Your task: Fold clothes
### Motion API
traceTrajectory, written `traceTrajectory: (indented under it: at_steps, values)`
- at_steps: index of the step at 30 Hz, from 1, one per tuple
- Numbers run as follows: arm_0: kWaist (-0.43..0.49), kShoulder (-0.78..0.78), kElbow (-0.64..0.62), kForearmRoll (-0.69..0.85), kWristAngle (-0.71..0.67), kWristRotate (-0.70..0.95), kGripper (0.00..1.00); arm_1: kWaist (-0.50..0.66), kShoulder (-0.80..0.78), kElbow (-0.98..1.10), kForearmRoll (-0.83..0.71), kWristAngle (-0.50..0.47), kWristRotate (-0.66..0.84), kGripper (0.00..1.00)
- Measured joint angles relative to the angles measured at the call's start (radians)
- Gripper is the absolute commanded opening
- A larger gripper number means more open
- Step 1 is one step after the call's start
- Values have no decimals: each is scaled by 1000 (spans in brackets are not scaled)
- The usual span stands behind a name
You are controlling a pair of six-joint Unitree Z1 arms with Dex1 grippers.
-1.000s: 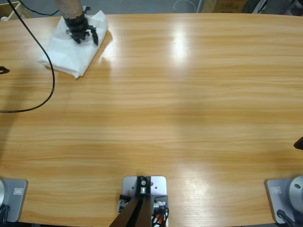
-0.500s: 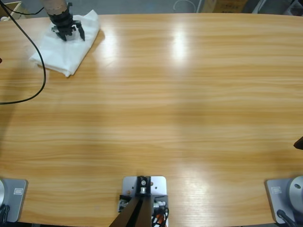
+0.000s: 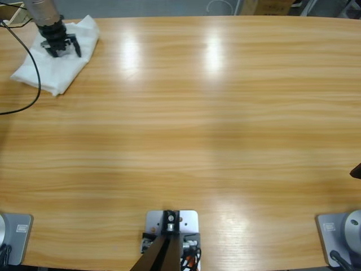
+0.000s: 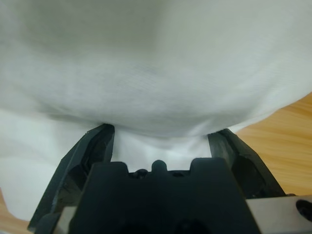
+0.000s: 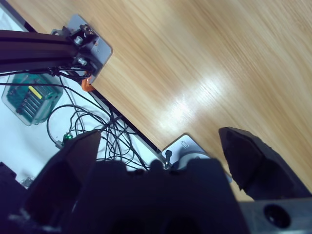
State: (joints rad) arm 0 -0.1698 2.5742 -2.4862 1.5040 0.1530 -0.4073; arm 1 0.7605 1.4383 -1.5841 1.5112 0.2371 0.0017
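Looking down, I see the folded white T-shirt [image 3: 53, 62] lying at the far left corner of the wooden surface [image 3: 214, 130]. My left gripper [image 3: 60, 47] presses on it, jaws spread wide with cloth between them. My right gripper [image 5: 161, 146] hangs above the surface, jaws open and empty.

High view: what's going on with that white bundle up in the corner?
The left gripper is planted on the folded white T-shirt at the table's far left corner, its jaws spread with cloth bunched between them in the left wrist view. Over the last second it has dragged the shirt leftward along the far edge. The right gripper hangs open over bare wood, holding nothing.
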Motion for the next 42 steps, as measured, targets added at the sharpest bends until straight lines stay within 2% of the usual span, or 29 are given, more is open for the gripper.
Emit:
traceTrajectory:
  at_steps: [11,19,22,27,30,33,35,37,39,42]
  values:
    - [159,-17,41,5,28,-2,724,0,0,0,0,0,-4,1000]
    - [201,-31,48,5,28,0,724,0,0,0,0,0,-4,1000]
    - [191,-60,52,5,38,16,723,0,1,-1,0,0,-4,1000]
    - [73,-223,90,5,49,81,720,0,3,-8,0,0,-4,1000]
    - [13,-388,250,-17,13,108,722,0,3,-12,0,0,-4,1000]
    - [-26,-539,552,-128,-15,97,721,0,3,-14,0,0,-4,1000]
    - [-25,-596,783,-235,-32,68,720,1,2,-15,0,0,-4,1000]
    - [-11,-620,943,-307,-54,49,721,4,0,-14,0,0,-4,1000]
    - [10,-630,1049,-354,-65,43,723,8,-1,-13,0,0,-4,1000]
    - [30,-637,1128,-394,-68,43,723,16,-4,-7,0,0,-3,1000]
